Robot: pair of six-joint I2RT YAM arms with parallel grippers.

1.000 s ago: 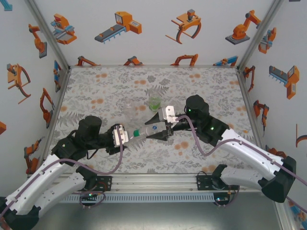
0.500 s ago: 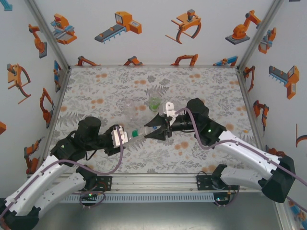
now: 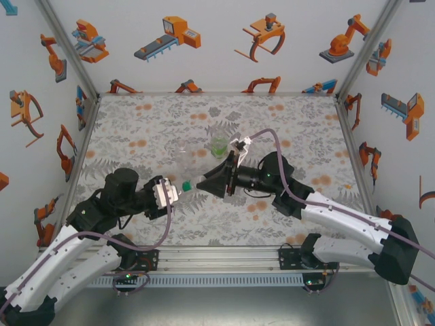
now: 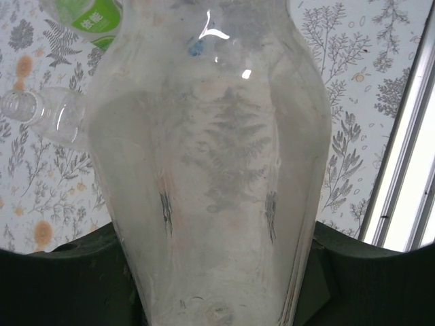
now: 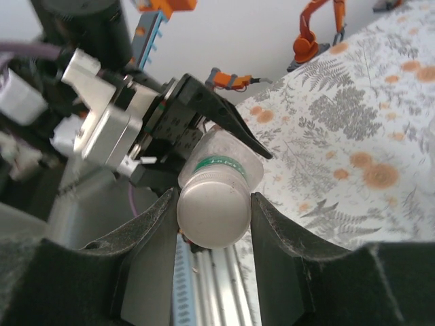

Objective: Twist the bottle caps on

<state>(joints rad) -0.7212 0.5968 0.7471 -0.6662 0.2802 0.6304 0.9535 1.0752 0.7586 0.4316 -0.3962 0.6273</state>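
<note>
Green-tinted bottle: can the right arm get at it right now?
Probably not yet. The right gripper is shut on the cap of the colourless bottle that the left gripper holds, so it must let go first. The green-tinted bottle stands upright just beyond it, and the way looks otherwise free.

A colourless see-through plastic bottle (image 4: 217,170) is held level in the air, a green band round its neck and a small round white cap (image 5: 212,212) on its mouth. Behind it stands a green-tinted bottle (image 3: 218,146), with a second colourless bottle (image 3: 183,157) near its left.
</note>
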